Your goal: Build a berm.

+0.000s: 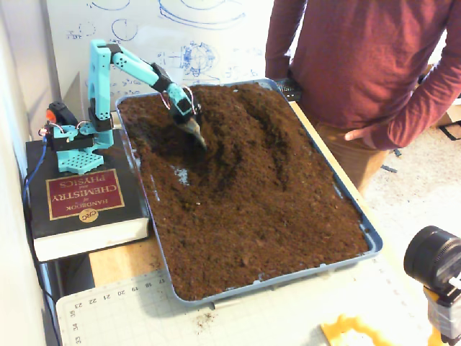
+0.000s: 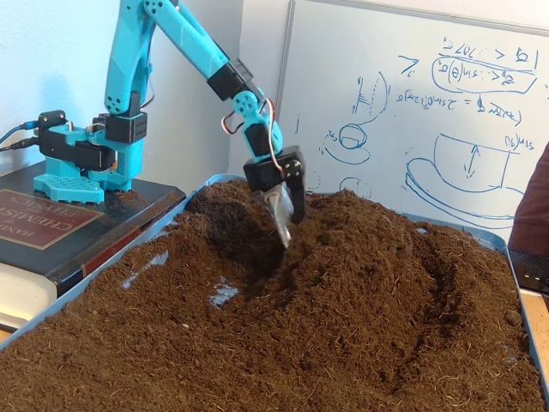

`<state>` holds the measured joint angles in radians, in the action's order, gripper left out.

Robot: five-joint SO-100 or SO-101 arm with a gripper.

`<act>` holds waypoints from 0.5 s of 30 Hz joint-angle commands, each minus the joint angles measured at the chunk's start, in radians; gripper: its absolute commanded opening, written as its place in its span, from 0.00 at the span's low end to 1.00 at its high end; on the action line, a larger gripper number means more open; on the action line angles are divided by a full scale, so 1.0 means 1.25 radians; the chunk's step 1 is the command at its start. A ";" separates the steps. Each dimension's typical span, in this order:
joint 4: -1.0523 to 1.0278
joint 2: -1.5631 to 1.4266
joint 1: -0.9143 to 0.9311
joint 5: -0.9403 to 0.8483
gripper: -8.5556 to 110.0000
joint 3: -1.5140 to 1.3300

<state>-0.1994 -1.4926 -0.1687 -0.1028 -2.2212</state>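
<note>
The berm (image 1: 252, 137) runs lengthwise down the middle of the soil tray (image 1: 371, 241), with a dug-out furrow on the arm's side. The gripper (image 2: 286, 230) is angled down into that slope, scoop-like blade pointing at the dirt, probably so it can shove soil up onto the ridge. Can't tell if the fingers (image 1: 196, 133) are released or clenched. The arm's base sits on a thick book (image 1: 83, 205), which I'd guess gives it height over the tray rim.

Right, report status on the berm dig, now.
Gripper with its scoop at the berm's near slope, jaw state unclear. Ridge partly raised. Nothing blocking it.
</note>
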 commanded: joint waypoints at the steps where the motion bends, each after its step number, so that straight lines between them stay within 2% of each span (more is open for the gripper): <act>1: 0.040 -0.110 -0.037 0.007 0.08 0.109; 15: 0.040 -0.225 -0.067 0.016 0.08 0.098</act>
<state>-0.1825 -1.6460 -0.2516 -0.0936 -2.2120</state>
